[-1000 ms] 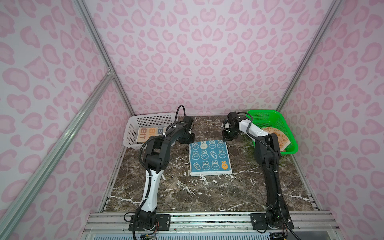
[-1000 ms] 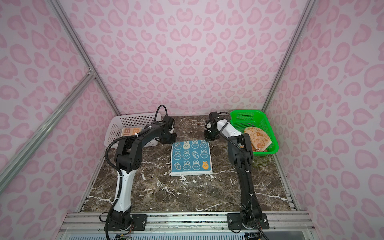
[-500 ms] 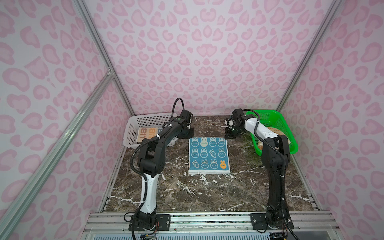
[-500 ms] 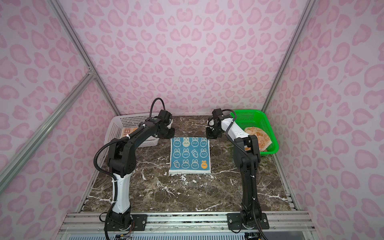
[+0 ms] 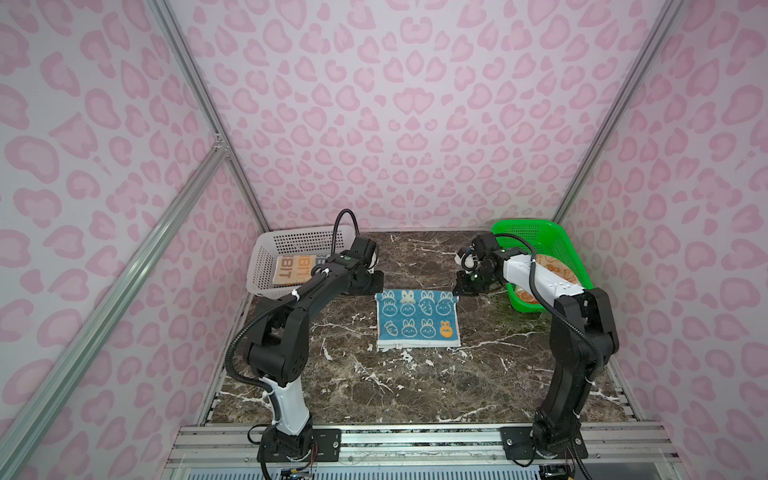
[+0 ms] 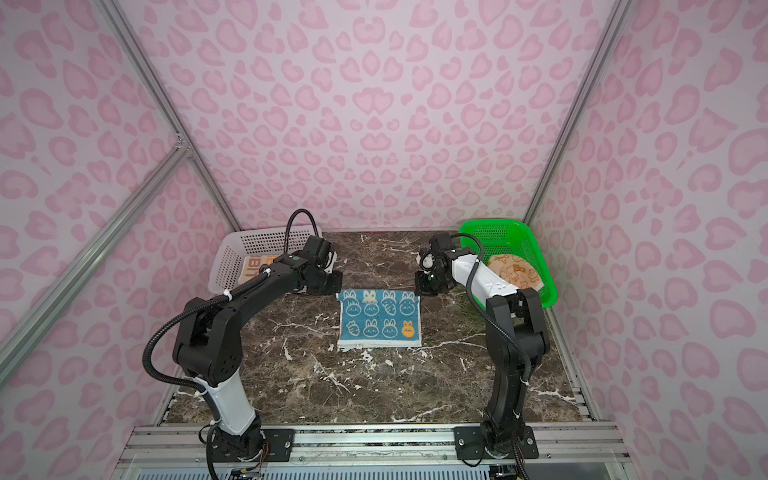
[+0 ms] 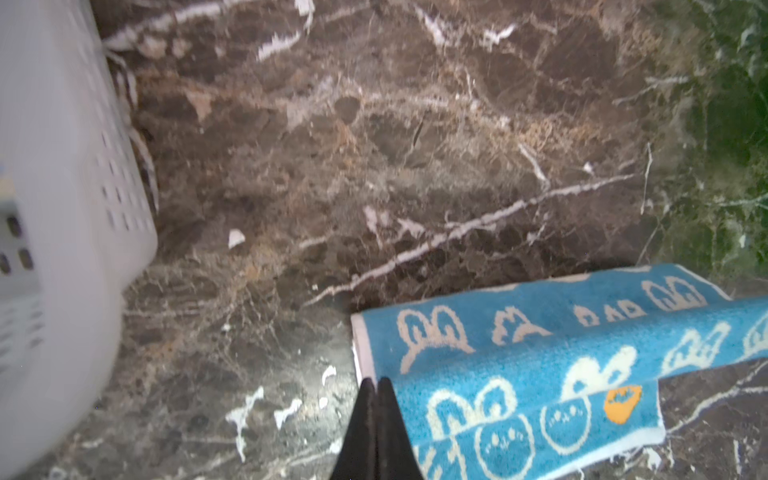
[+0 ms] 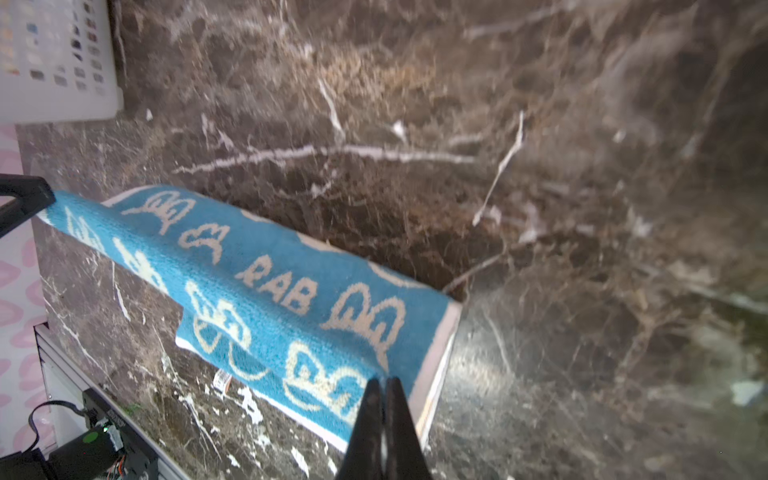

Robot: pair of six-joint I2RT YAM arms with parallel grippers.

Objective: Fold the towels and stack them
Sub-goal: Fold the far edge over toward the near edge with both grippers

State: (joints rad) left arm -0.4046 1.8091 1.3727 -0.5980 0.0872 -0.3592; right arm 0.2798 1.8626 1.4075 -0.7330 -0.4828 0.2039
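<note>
A teal towel with white bunnies lies mid-table in both top views. Its far edge is raised off the marble and stretched between my two grippers. My left gripper is shut on the far left corner, seen from above as the left gripper. My right gripper pinches the far right corner, seen from above as the right gripper. The held edge hangs over the rest of the teal towel. A cream towel with orange letters lies in the white basket. An orange towel sits in the green basket.
The white basket stands at the back left, close behind the left arm. At the back right is the green basket, beside the right arm. Brown marble tabletop stretches toward the front rail. Pink patterned walls close in three sides.
Both grippers, shut on the teal towel's far corners, have carried that edge up and toward the front. The towel's visible length on the table has shrunk.
</note>
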